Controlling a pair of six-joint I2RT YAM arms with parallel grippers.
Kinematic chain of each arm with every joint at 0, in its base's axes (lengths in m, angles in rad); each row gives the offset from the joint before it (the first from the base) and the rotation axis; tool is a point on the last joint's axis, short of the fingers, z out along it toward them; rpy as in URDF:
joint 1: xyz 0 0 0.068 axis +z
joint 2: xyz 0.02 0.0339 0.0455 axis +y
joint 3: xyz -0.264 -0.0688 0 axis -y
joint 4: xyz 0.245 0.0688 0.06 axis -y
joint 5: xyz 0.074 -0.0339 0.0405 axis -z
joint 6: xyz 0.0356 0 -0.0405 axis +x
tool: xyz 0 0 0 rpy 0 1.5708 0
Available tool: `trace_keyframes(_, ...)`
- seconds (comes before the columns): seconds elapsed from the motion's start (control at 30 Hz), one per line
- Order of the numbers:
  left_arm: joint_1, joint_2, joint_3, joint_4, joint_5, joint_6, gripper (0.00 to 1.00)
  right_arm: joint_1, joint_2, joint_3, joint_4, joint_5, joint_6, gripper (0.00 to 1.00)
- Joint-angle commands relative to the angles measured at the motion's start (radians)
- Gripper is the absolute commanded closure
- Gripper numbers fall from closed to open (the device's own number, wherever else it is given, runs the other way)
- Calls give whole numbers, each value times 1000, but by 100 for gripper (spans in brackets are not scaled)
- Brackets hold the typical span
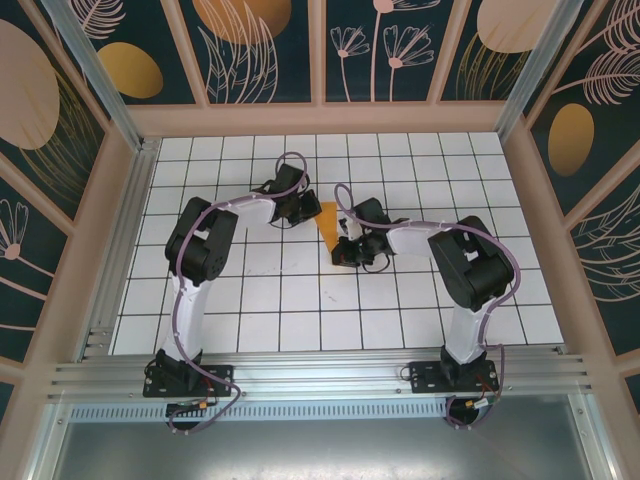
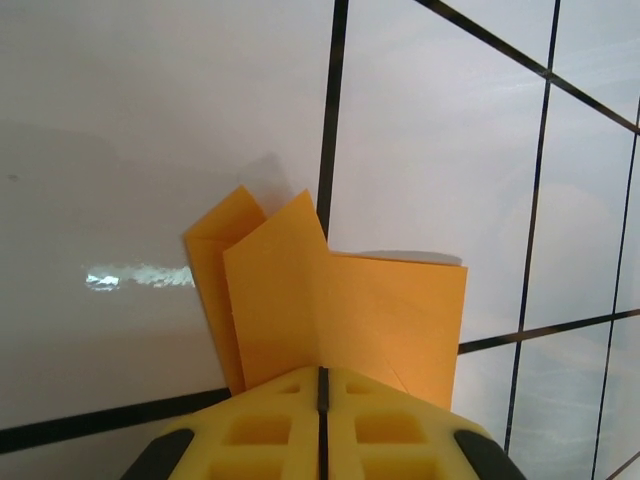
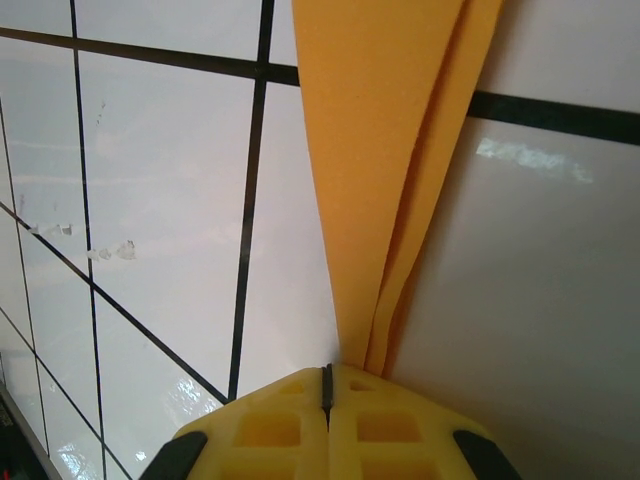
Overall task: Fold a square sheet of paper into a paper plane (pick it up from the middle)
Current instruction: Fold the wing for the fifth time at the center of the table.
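Note:
The bright-orange paper, folded into a narrow pointed paper plane (image 1: 328,224), is in the middle of the white grid table (image 1: 300,300), between both grippers. My left gripper (image 1: 303,211) is at its wide end. In the left wrist view the folded layers (image 2: 340,305) rise straight from the tips of that gripper (image 2: 322,372), whose yellow pads (image 2: 265,430) are pressed together on the paper. My right gripper (image 1: 345,243) is at the pointed end. There the plane (image 3: 385,170) tapers down into the shut tips of the right gripper (image 3: 326,368).
Wooden walls with leaf patterns (image 1: 250,40) enclose the table on three sides. An aluminium rail (image 1: 320,375) carries both arm bases along the near edge. Both arms bend inward towards the table's centre.

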Motion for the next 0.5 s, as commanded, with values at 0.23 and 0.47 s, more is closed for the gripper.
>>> trace_keyframes(0.23,-64,-206,-286,359,130,-85,90,-38,35,-55,-85,4,46,100)
trace_keyframes(0.47,-90,-180,-333,376,142,-106,96,-48,56,-41,-107,9,58,100)
